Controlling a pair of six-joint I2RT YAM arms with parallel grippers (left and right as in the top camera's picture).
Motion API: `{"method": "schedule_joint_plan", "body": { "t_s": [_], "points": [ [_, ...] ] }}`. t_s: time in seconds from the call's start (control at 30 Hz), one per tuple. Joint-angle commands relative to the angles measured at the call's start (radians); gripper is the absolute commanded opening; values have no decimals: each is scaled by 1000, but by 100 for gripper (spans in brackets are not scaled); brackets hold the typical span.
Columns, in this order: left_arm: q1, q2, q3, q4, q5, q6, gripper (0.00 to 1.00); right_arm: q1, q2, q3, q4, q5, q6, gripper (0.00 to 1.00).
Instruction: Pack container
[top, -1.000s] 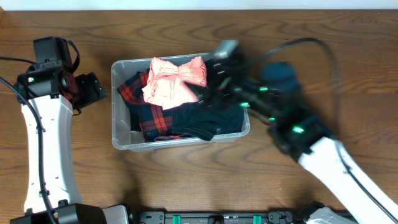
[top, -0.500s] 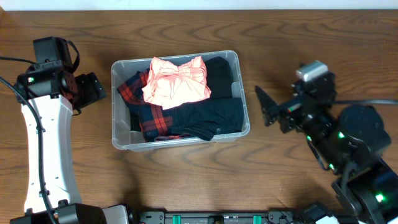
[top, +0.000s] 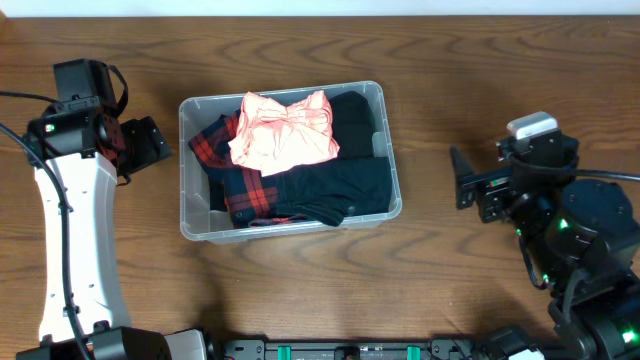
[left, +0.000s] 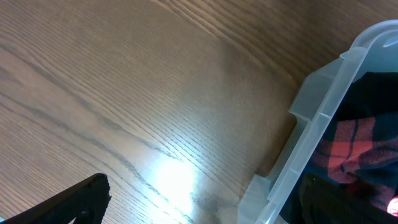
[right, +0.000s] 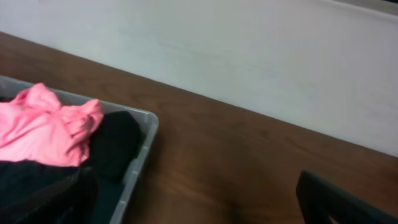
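The clear container (top: 300, 228) stands at the table's middle. It holds a pink garment (top: 285, 130) on top, a red-and-black plaid garment (top: 225, 165) at the left and dark clothes (top: 345, 185) at the right. My left gripper (top: 152, 145) is open and empty just left of the container's left wall (left: 323, 118), with the plaid cloth (left: 351, 155) showing inside. My right gripper (top: 463, 180) is open and empty, well to the right of the container. The right wrist view shows the container's corner rim (right: 140, 155), the pink garment (right: 43, 130) and two dark fingers (right: 348, 199).
The wooden table (top: 300, 290) runs around the container on all sides. A pale wall (right: 249, 50) rises behind the table's far edge. The right arm's body (top: 580, 250) fills the lower right corner.
My right arm has pulled back from over the container's right end to the right side of the table, empty. The clothes and the left arm have not moved.
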Motion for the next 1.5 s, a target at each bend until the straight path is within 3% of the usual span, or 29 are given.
{"method": "schedule_joint_plan", "body": {
  "t_s": [0.0,0.27,0.5,0.87,1.0,1.23,1.47],
  "points": [
    [4,4,1,-3,-11,-2,98,-76,-66,-43,8,-77,-13,99],
    [4,4,1,-3,-11,-2,98,-254,-306,-371,135,-219,50,99],
    [4,4,1,-3,-11,-2,98,-284,-523,-620,184,-227,89,99],
    [4,4,1,-3,-11,-2,98,-308,-750,-870,255,-238,103,99],
    [4,4,1,-3,-11,-2,98,-312,-771,-943,323,-240,137,99],
    [4,4,1,-3,-11,-2,98,-312,-771,-1091,594,-243,137,99],
    [4,4,1,-3,-11,-2,98,-311,-771,-1103,598,-236,135,99]
  ]
}}
